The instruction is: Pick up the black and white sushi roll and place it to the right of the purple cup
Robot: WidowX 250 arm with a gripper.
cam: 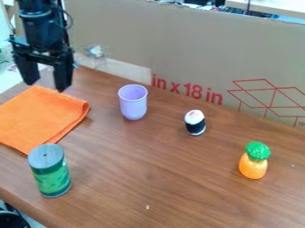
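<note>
A brown wood-grain table [155,178] carries everything. Along its far edge stands a large cardboard panel [196,49] with red print and a strip of tape low on its left part. At the table's far left corner, the black arm [40,22] comes in from the top, its wrist pointing almost straight down. The gripper [45,85] hangs from it with both fingers aimed at the tabletop, spread wide apart, and nothing is between them. The fingertips line up with the far edge of an orange cloth [39,118], though how high they are above it cannot be told.

The cloth lies folded and flat near the table's left edge, its layers showing along the right side. Just beside its near corner, toward the table's near edge, a green can [52,178] with a grey lid stands upright. A pale purple cup [134,107] stands mouth up to the right of the cloth, near the far edge. Well apart to the right, a toy pineapple [253,167] with a green top stands upright. Between cup and pineapple, near the far edge, is a small black-and-white toy [195,124], also upright.
</note>
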